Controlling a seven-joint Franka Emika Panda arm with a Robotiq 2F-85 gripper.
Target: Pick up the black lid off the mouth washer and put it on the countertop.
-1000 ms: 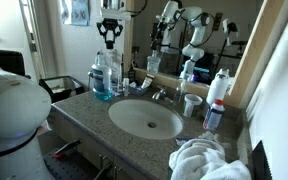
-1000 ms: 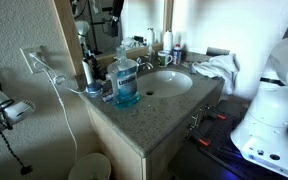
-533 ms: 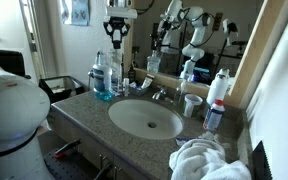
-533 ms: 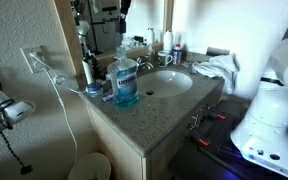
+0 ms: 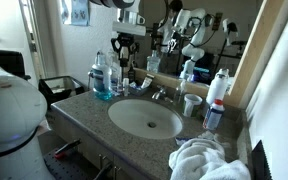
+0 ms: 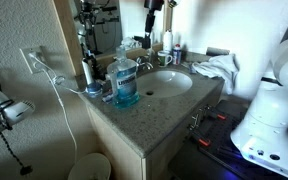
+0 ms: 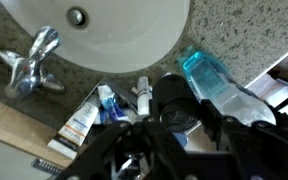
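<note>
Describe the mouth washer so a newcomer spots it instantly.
Find the oval white sink in the speckled countertop. At the counter's end by the wall outlet stands the mouth washer: a large clear bottle with light-blue liquid, unlike the white bottles across the sink.

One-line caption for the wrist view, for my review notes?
Gripper above the speckled countertop, with sink, faucet and mouthwash bottle below it.

The mouth washer [image 6: 126, 82] stands upright and uncapped near a corner of the speckled table [image 6: 162, 108], with light-blue liquid in its lower part. The black lid [image 7: 174, 92], small and round, sits clamped in the pincer [image 7: 176, 106] above the table.
</note>
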